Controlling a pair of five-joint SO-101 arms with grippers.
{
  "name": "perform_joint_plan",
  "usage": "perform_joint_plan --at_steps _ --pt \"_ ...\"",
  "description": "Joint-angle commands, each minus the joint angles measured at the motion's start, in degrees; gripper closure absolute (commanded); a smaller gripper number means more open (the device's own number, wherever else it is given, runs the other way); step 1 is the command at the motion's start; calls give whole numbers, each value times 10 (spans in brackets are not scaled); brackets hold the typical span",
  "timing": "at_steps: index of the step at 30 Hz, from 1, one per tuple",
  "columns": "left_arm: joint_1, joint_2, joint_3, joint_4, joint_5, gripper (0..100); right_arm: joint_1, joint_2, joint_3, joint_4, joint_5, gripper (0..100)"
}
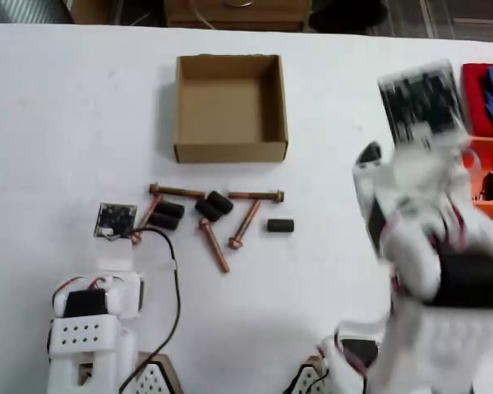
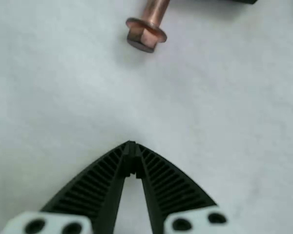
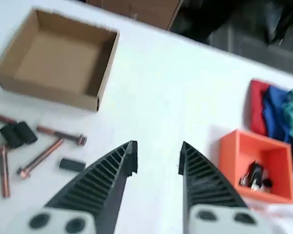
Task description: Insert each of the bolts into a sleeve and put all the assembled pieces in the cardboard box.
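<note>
Right tool is raised off the counter, outline smeared. Cardboard box sits well to the tool's left, upright, open, bare floor showing. Five bolts lie loose in a cluster left of the tool and nearer the arm bases, just in front of the box. Black sleeves are mixed in among them; lone sleeve lies on the tool-side edge of the cluster. Orange bin is just right of the tool. Left arm is low at the cluster's left side, its wrist board beside the outermost bolt.
</note>
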Motion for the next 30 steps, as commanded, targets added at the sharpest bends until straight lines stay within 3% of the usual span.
perform_joint_plan --at_steps 1,5,9,10,14,16,25,30 --pt "-4 -3 0 -7 3 972 0 65 -9 36 -8 865" --pt "-4 -3 0 -7 3 972 -1 123 104 18 -10 865" --pt "-4 -3 0 -7 3 972 -28 197 200 -83 0 865" --pt "-4 -3 0 -7 3 972 -44 212 215 -105 23 865" --pt "-4 -3 0 -7 3 972 -128 268 225 -96 238 865" --pt "-4 -3 0 -7 3 972 -154 289 225 -86 274 865" --pt "-4 -3 0 -7 3 972 -209 398 222 -131 331 863" --pt "-4 -3 0 -7 3 972 -209 436 221 -134 331 772"
